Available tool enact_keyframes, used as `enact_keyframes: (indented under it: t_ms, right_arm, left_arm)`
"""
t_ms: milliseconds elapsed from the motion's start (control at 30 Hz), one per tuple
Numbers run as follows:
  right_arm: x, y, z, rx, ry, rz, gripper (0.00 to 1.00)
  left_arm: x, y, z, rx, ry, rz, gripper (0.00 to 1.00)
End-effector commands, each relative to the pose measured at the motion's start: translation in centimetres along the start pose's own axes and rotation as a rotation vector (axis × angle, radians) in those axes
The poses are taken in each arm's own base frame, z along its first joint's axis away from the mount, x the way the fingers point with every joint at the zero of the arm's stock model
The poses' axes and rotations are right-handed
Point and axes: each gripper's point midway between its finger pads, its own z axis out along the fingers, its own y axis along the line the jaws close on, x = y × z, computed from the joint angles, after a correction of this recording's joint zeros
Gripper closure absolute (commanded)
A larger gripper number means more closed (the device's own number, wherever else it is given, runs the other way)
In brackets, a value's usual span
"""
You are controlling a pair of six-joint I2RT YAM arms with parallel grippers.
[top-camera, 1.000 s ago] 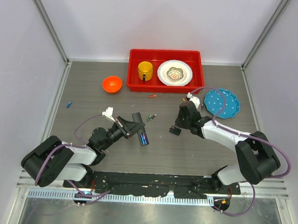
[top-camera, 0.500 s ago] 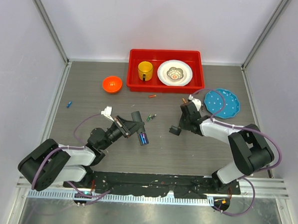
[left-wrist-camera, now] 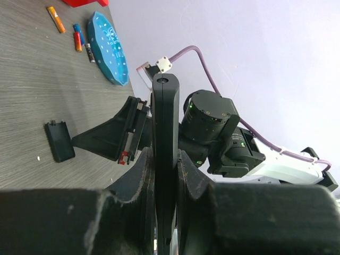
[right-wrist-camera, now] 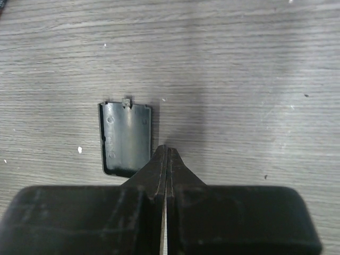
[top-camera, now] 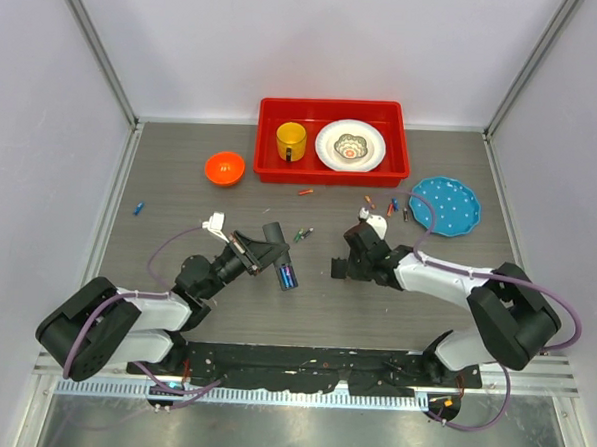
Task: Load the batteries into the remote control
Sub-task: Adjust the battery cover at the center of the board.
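Fingers (right-wrist-camera: 159, 162) of the right gripper (right-wrist-camera: 167, 150), partly apart a second ago, now press shut beside the battery cover (right-wrist-camera: 125, 139) near the middle of the bench (top-camera: 180, 182), having swung away from the blue plate (top-camera: 446, 205), baring loose batteries (top-camera: 390, 205). Left gripper (left-wrist-camera: 166, 159) still clamps the remote control (left-wrist-camera: 165, 106), left of centre.

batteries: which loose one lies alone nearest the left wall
The blue cylinder battery, alone at far left; the other loose ones lie below the red plastic tray or by the blue dotted plate.
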Motion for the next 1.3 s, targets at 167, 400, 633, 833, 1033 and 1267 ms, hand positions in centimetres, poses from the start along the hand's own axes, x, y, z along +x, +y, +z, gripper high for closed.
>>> enact_keyframes:
  t_ms: [167, 400, 633, 833, 1033, 1267]
  right_arm:
    - [-5.0, 0.9, -4.1, -0.032, -0.197, 0.066, 0.64]
    - [-4.7, 5.9, -4.9, -0.227, -0.144, -0.044, 0.31]
    - [-2.5, 6.1, -2.4, -0.206, -0.037, -0.113, 0.31]
    - [-1.9, 6.2, -1.5, -0.197, -0.011, -0.128, 0.31]
    - [-1.1, 5.8, -0.7, -0.182, 0.01, -0.135, 0.31]
    - [-1.1, 5.6, -0.5, -0.169, 0.011, -0.144, 0.31]
  left_arm:
    - [-0.4, -1.6, -0.4, 0.059, -0.022, 0.033, 1.0]
    - [-0.6, -1.7, -0.6, 0.055, -0.031, 0.043, 1.0]
    - [-0.5, -1.7, -0.9, 0.046, -0.027, 0.05, 1.0]
    - [-0.7, -1.8, -1.0, 0.041, -0.034, 0.058, 1.0]
    - [-0.6, -1.7, -1.1, 0.037, -0.031, 0.059, 1.0]
    - [-0.6, -1.6, -1.0, 0.033, -0.033, 0.061, 1.0]
